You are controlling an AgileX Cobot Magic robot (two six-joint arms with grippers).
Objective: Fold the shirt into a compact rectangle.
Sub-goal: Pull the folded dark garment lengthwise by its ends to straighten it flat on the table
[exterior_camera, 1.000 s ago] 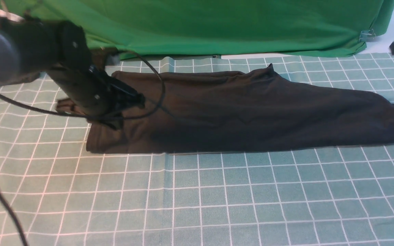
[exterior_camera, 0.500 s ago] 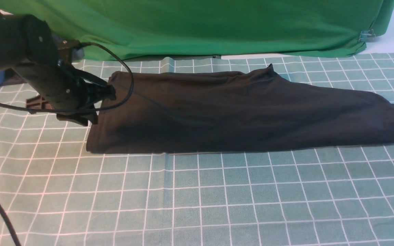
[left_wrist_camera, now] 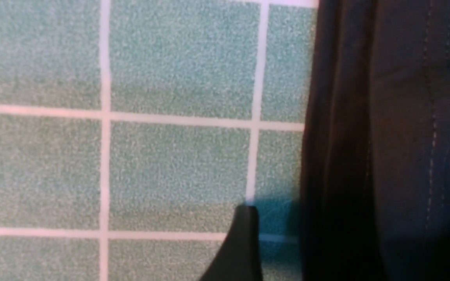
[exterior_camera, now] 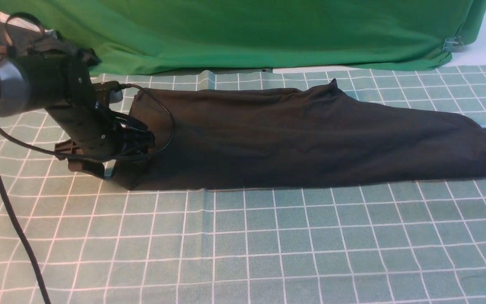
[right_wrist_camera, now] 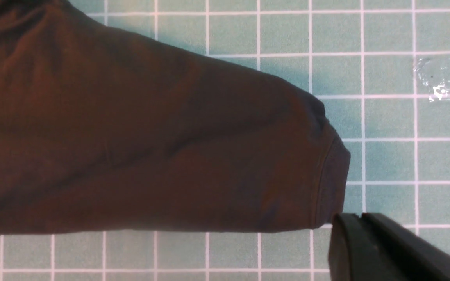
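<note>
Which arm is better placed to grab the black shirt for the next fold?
Probably left. The left gripper stands open astride the shirt's left edge; the right gripper is shut, beside the other end.

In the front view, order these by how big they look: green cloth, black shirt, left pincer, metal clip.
1. Green cloth and black shirt: too alike to rank.
2. Left pincer, though nearer the camera.
3. Metal clip, smallest.
</note>
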